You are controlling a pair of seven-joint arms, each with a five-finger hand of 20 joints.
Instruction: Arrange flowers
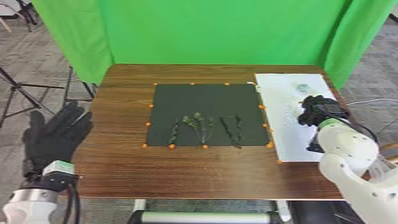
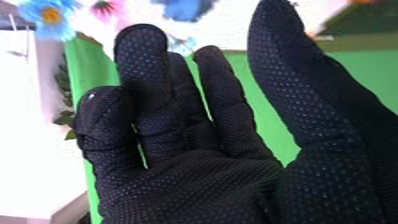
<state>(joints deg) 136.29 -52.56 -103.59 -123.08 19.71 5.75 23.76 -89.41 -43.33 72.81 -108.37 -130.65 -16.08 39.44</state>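
Now | right hand (image 1: 322,111) relaxed, empty, over right-side white sheet (image 1: 286,145), likely choosing flowers (image 2: 50,15) | left hand (image 1: 57,139) unclenched | greenery (image 1: 174,132) spaced on dark mat (image 1: 206,100), probably for access

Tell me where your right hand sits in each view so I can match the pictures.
Head view: the right hand is toward the picture's right, over the white board.
Right wrist view: the right hand is close up, in front of the green cloth.
Shared landmark: the green cloth, which hangs beyond the table in the head view.
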